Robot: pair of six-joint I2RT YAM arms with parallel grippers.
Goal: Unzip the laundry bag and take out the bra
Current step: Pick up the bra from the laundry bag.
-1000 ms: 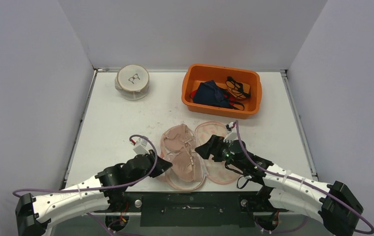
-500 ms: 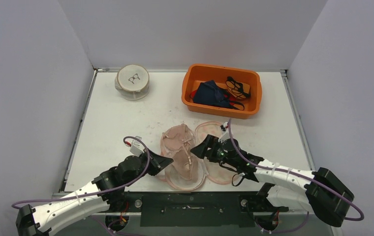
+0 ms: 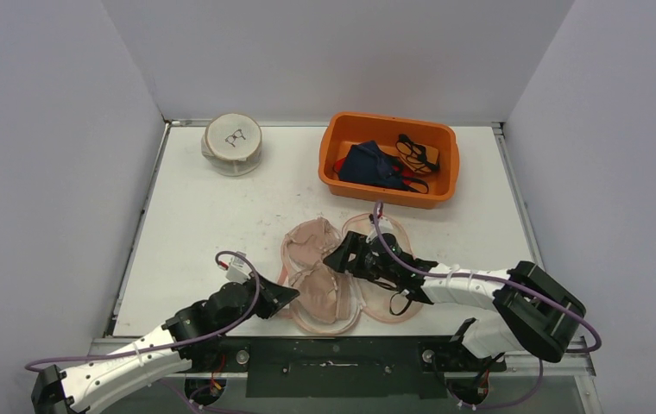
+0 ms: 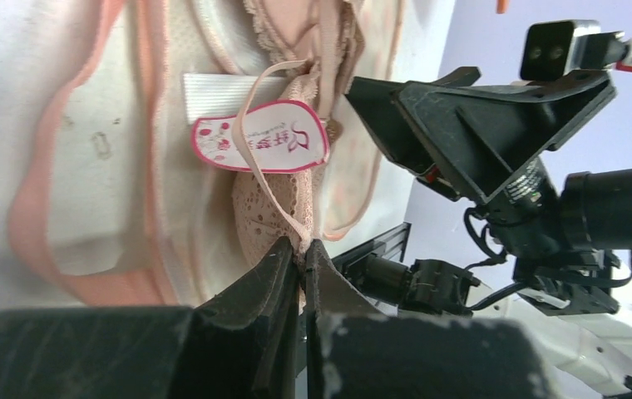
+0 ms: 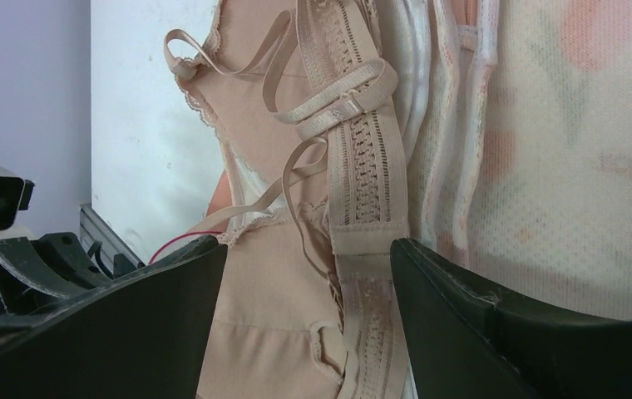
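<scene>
Though illegible, pink-rimmed tag [image 4: 260,135] beside bra [image 4: 273,218]

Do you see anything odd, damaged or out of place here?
Nothing stands out. The laundry bag lies open, the bra rests in one half with loose straps, the left hand pinches the bra, and the right hand hovers open over it.

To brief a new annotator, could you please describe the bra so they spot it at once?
Find the orange bin at the back right. Just nearer than it lies the opened bag, spread in two round halves; the bra sits on the left half. It is plain beige with lace and straps, unlike the white, pink-blotched mesh beneath.
</scene>
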